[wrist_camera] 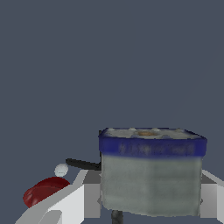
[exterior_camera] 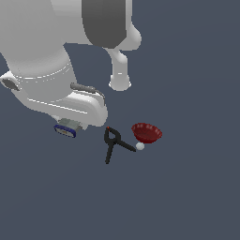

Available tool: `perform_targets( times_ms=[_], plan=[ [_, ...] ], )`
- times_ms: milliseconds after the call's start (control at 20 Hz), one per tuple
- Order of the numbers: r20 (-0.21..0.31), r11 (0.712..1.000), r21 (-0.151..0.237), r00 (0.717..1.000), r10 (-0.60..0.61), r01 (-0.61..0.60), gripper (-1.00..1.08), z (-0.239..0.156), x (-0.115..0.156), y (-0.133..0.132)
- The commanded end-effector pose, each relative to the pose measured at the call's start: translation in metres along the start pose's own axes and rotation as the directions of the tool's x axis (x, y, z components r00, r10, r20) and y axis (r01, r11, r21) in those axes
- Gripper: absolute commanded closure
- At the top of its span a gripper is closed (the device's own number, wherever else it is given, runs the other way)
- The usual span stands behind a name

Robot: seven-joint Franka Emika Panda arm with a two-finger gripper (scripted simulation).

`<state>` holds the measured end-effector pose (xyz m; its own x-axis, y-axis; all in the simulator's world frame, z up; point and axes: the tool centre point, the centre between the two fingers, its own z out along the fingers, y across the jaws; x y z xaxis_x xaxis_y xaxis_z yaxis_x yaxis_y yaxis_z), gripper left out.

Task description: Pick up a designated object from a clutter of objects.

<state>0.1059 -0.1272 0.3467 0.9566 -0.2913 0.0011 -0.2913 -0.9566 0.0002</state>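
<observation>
The fingers (wrist_camera: 151, 197) are gripping the grey-blue block (wrist_camera: 151, 170) on both sides, so the grasp is looking done. The block is lifted; the clamp (exterior_camera: 112, 143) and red bowl (exterior_camera: 147, 132) are lying at three o'clock on the surface (exterior_camera: 187, 197).

Beside the white gripper (wrist_camera: 151, 192), a grey block (wrist_camera: 151, 181) is showing a dark blue edge; red bowl (exterior_camera: 146, 132), black clamp (exterior_camera: 113, 143), white ball (exterior_camera: 140, 146).

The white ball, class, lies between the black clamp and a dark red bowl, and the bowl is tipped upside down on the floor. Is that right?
One detail is wrong. The exterior view shows the red bowl standing upright with its opening facing up, not upside down. The rest holds: the white ball lies between the black clamp and the bowl.
</observation>
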Motion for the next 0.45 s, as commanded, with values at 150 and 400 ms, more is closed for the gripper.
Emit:
perform_targets(
  times_ms=[150,400],
  plan=[
    [0.001,1.0,0.0,1.0,0.0,0.0,1.08,-0.021,0.002,0.0],
    [0.001,1.0,0.0,1.0,0.0,0.0,1.08,-0.027,0.003,-0.001]
  ],
)
